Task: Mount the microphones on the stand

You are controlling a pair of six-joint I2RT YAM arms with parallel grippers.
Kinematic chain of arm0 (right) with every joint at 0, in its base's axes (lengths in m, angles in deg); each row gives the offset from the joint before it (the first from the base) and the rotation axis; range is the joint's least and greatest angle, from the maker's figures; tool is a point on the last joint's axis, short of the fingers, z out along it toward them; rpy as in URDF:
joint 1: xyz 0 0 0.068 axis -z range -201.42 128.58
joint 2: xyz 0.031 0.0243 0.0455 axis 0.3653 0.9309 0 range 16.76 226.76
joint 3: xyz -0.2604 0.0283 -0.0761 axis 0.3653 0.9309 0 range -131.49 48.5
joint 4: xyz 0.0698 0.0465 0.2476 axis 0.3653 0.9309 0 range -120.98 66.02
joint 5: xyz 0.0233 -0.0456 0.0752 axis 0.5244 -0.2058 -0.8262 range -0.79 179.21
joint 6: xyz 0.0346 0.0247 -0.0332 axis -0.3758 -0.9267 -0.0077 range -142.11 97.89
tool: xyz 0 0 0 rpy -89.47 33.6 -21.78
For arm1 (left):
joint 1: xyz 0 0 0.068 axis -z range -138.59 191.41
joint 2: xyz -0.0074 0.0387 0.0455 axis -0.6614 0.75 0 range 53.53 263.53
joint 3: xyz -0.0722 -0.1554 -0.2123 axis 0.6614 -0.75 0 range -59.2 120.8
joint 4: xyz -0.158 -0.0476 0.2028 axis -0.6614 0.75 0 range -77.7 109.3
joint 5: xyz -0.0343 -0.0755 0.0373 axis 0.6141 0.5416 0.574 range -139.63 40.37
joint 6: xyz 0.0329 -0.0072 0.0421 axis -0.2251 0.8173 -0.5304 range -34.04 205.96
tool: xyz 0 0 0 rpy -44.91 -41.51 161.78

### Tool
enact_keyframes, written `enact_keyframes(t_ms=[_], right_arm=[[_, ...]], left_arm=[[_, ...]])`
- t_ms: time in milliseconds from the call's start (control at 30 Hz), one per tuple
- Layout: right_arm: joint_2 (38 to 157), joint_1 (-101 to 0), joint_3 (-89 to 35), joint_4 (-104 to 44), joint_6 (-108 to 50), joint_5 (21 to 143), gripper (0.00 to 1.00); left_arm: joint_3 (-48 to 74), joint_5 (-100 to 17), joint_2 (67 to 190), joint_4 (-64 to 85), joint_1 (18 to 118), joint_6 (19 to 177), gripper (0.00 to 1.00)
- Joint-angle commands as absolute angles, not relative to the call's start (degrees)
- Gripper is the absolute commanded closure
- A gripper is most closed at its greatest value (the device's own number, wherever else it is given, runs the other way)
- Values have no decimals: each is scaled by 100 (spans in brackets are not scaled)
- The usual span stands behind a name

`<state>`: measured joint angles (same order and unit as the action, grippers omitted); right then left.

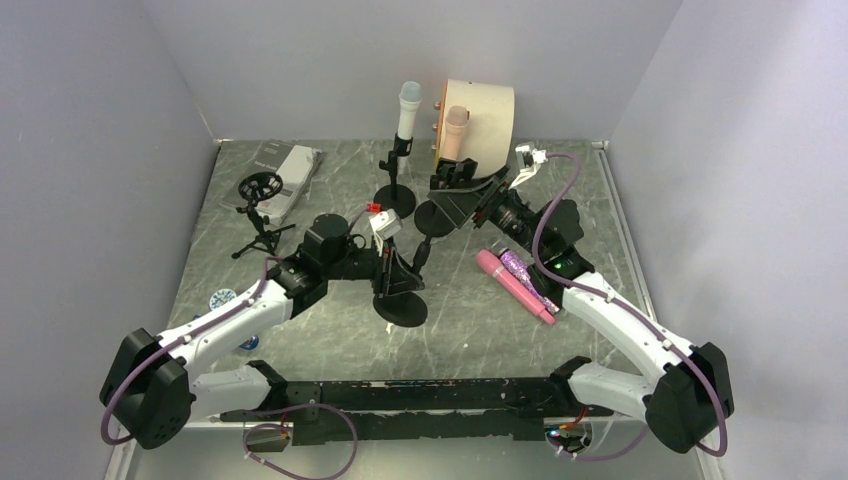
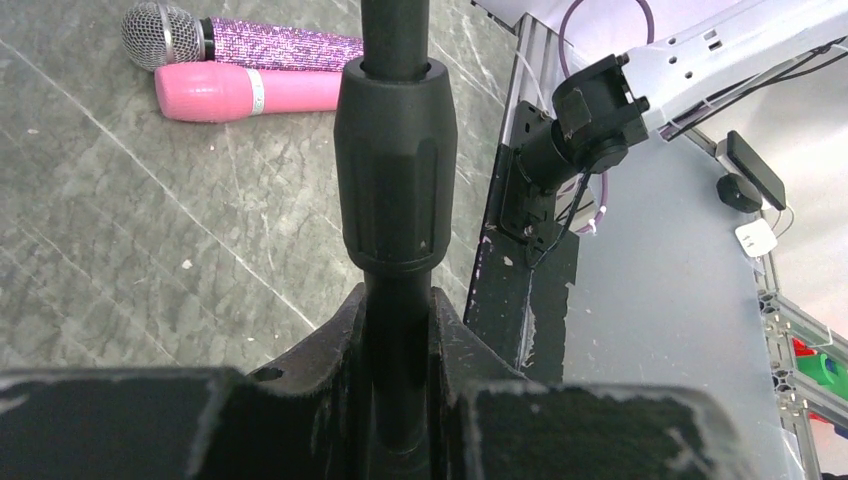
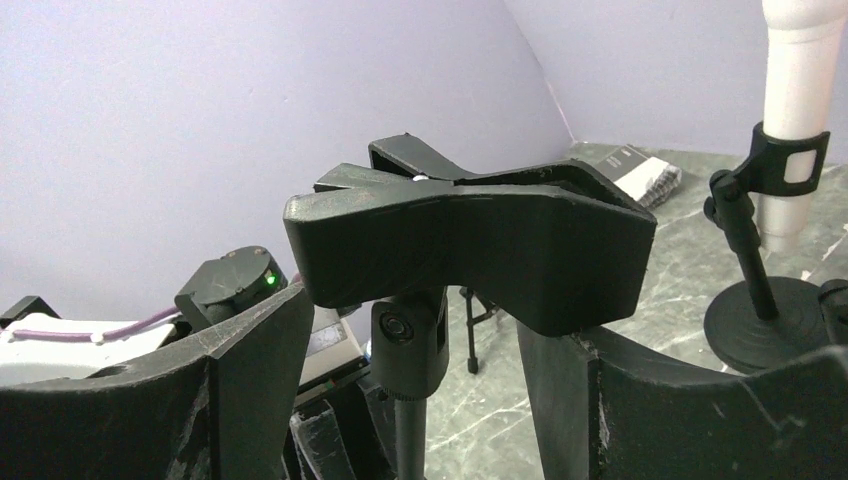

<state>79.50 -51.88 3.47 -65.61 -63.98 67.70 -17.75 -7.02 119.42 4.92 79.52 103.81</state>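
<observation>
My left gripper (image 1: pixel 385 262) is shut on the pole (image 2: pixel 396 330) of a black round-base stand (image 1: pixel 401 305), just below its black collar (image 2: pixel 394 170). My right gripper (image 1: pixel 452 200) is open, its fingers either side of an empty black clip (image 3: pixel 470 240) and the swivel joint (image 3: pixel 408 340) under it. The white mic with a pale-blue head (image 1: pixel 408 112) stands clipped in a back stand and also shows in the right wrist view (image 3: pixel 797 90). The peach mic (image 1: pixel 455 130) stands upright just behind my right gripper. The pink mic (image 1: pixel 515 285) and the purple glitter mic (image 2: pixel 270 42) lie side by side on the table.
A tan drum-shaped object (image 1: pixel 485 118) stands at the back. A small black tripod with a ring (image 1: pixel 262 205) and a grey box (image 1: pixel 288 168) are at back left. A black rail (image 1: pixel 420 395) runs along the near edge.
</observation>
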Motion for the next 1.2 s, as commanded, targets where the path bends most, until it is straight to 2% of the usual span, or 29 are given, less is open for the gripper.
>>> enact_keyframes(t_ms=[0, 67, 133, 200, 267, 467, 833, 1167], right_arm=[[7912, -5171, 38, -6992, -6435, 6845, 27], [7950, -5172, -71, -6723, -6387, 6883, 37], [8004, -5170, -154, -6563, -6368, 6914, 52], [8057, -5174, -147, -6510, -6337, 6945, 72], [8113, -5174, -110, -6489, -6304, 6925, 99], [8206, -5345, 263, -6593, -6071, 6700, 100], [8446, -6340, 1114, -6708, -5841, 7008, 100], [8494, -6527, 1679, -6971, -5964, 7156, 100]], left_arm=[[-1682, -604, 11884, 276, 7965, 10328, 97], [-1684, -596, 11873, 273, 7967, 10320, 97], [-1667, -580, 11878, 287, 7972, 10317, 97], [-1649, -575, 11877, 289, 7971, 10310, 97], [-1640, -613, 11852, 269, 7970, 10304, 97], [-1547, -924, 11721, 268, 7965, 10161, 98], [-1148, -1381, 11744, 158, 7963, 9661, 98], [-985, -1469, 11703, 192, 7857, 9548, 98]])
